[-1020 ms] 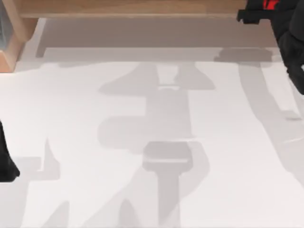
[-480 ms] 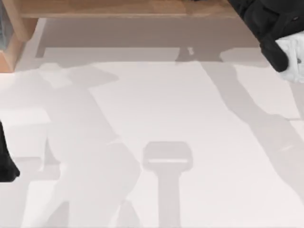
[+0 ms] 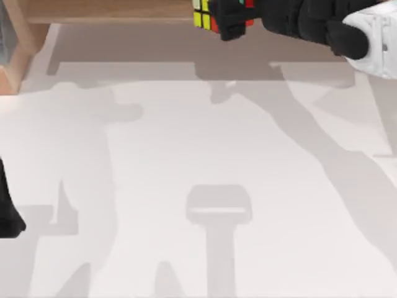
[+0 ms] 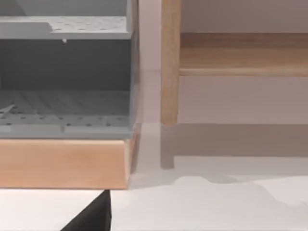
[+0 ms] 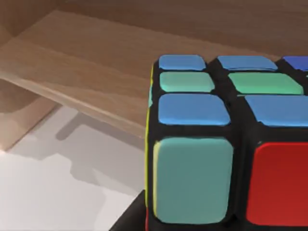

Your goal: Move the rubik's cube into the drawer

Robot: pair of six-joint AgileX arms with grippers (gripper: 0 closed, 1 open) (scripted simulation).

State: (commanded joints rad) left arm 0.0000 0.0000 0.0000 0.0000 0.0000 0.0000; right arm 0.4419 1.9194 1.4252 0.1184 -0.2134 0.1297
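The rubik's cube [image 3: 203, 15], black-gridded with yellow, red and green squares, hangs at the table's back edge, over the wooden board [image 3: 105, 11]. My right gripper [image 3: 228, 18] is shut on it, reaching in from the right. Close up, the rubik's cube [image 5: 202, 144] shows blue, green and red stickers above the wooden board [image 5: 91, 62]. The drawer [image 3: 13, 59] stands open at the back left corner. Its wooden front [image 4: 62, 163] and grey perforated inside [image 4: 62, 103] face my left wrist camera. My left arm [image 3: 7, 214] is parked at the left edge.
A wooden post [image 4: 169, 72] of the cabinet stands beside the drawer, with a wooden shelf [image 4: 240, 53] behind it. The white table [image 3: 198, 155] carries arm shadows across its middle.
My right arm has swung left along the back edge, bringing the rubik's cube into the top view. The left arm has not moved.
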